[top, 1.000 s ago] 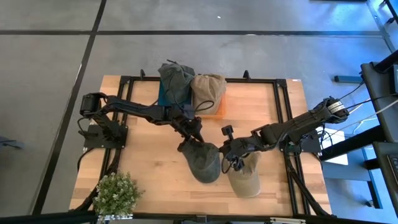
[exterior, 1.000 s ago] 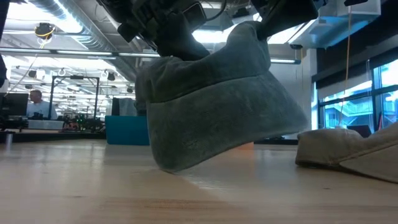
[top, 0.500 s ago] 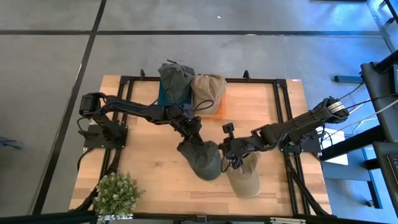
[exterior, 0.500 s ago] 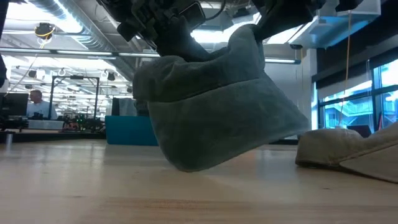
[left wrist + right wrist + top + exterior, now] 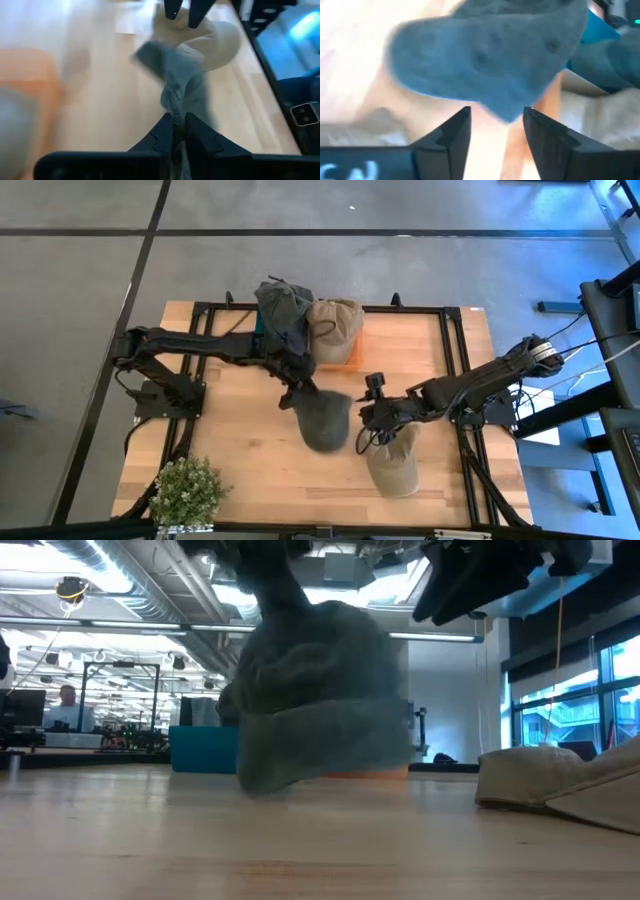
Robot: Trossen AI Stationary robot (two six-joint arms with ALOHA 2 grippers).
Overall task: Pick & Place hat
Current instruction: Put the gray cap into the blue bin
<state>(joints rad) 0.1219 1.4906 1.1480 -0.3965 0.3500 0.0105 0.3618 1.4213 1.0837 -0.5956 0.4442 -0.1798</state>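
Wooden tabletop [image 5: 240, 450] on a black frame over grey floor, seen from above: the left gripper [image 5: 292, 391] sits mid-table pinching the grey-green hat [image 5: 324, 421], which hangs just right of it, while the right gripper [image 5: 372, 416] hovers right beside the hat with a tan hat [image 5: 393, 465] lying under it at the near right. Two more hats, one grey-green [image 5: 282, 308] and one tan [image 5: 335, 322], sit piled on the orange and blue trays at the far edge, and a potted plant [image 5: 187, 490] stands at the near left corner. Low view has the hat [image 5: 320, 700] dangling with its brim about at table level, open workshop behind. Left wrist view shows those fingers clamped tight on a fold of the hat [image 5: 180, 85]. Right wrist view shows its own fingers [image 5: 452, 132] spread wide with the hat [image 5: 490, 55] just ahead, nothing between them. My read: we're mid-carry, and the next move needs a lift and swing toward the far pile without dragging the brim. No readable brands anywhere, just some partly visible white lettering on the right gripper.
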